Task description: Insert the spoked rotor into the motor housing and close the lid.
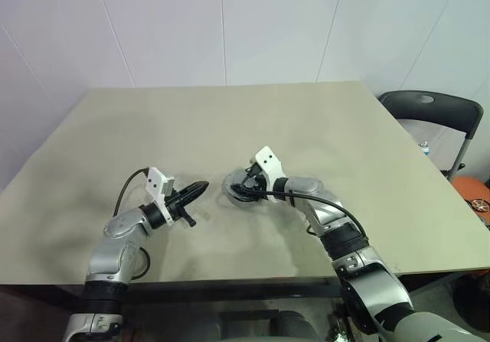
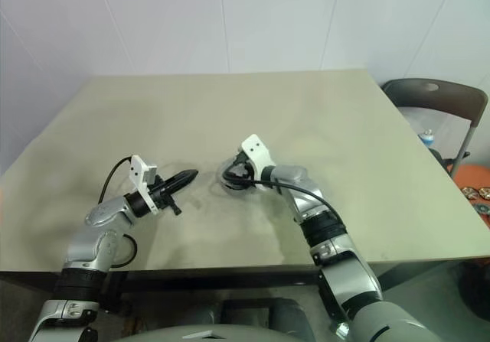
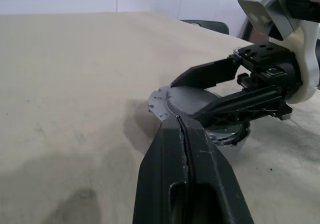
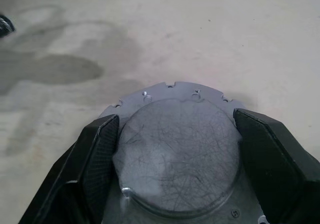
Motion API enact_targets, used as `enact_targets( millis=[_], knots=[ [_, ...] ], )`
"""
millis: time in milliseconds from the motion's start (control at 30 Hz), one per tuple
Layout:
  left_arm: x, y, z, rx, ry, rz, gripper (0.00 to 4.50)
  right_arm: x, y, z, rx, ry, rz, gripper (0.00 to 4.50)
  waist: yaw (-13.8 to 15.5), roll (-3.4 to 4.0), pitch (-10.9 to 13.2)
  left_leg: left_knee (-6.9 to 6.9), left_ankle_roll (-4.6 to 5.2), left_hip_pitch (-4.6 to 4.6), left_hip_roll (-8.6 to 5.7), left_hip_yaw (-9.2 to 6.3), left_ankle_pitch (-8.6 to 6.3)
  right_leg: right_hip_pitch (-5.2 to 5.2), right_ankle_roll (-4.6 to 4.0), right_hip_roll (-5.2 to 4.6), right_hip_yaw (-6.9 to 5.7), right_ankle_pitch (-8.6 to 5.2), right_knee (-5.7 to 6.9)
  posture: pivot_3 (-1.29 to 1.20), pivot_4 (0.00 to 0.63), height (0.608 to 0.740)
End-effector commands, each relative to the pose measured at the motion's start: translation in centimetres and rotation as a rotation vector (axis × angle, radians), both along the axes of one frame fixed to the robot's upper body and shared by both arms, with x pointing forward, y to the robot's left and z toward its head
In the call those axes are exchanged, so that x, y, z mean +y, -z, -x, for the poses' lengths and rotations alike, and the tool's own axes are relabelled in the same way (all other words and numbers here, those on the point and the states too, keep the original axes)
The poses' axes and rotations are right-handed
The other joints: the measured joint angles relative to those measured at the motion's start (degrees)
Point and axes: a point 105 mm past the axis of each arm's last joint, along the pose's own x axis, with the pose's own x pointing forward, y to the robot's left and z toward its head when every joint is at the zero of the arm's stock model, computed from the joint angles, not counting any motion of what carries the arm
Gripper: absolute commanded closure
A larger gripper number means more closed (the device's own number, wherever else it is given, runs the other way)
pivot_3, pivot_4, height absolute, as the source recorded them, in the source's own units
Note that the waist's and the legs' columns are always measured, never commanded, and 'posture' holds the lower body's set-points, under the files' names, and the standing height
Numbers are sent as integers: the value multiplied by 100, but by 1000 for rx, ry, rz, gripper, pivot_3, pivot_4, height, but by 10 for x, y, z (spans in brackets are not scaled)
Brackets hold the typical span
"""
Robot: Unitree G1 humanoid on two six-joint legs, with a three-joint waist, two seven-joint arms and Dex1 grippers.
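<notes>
The right end effector [image 4: 175,169] has its fingers apart on either side of the lid [image 4: 177,154] at the surface's [image 1: 230,120] middle. The left end effector [image 1: 200,187], fingers together and empty, hovers just left of it.

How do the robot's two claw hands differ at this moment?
The left gripper has its fingers pressed together and holds nothing; the right gripper has its fingers spread on either side of a round grey metal part. The left gripper hangs above bare table, apart from the part; the right reaches down over it. Both have two black fingers and point toward the same part.
</notes>
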Motion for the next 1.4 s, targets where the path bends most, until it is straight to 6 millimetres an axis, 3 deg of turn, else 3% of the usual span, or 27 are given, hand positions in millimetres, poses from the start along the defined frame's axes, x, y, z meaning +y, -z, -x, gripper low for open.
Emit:
enact_targets(
  millis=[33, 333, 1400],
  knots=[
    [-1, -12, -4, -54, 1, 0, 4500, 0, -23, 1, -19, -41, -95, 1218, -2, 0, 0, 0, 0, 0, 0, 0, 0, -1, 0, 0, 0, 0, 0, 0, 0, 740],
    [-3, -11, -2, -52, 4, 9, 4500, -17, -23, -2, -49, -56, -10, 1218, 12, 0, 0, 2, 0, -1, 0, 0, 0, 0, 0, 0, 0, 0, 0, 0, 0, 740],
    [-9, -12, -3, -49, 18, 17, 4500, -17, -16, -4, -124, -7, 73, 1218, 11, 0, 0, 2, 0, -2, 0, 0, 0, -1, 0, -1, 0, 0, 0, 0, 0, 740]
  ],
)
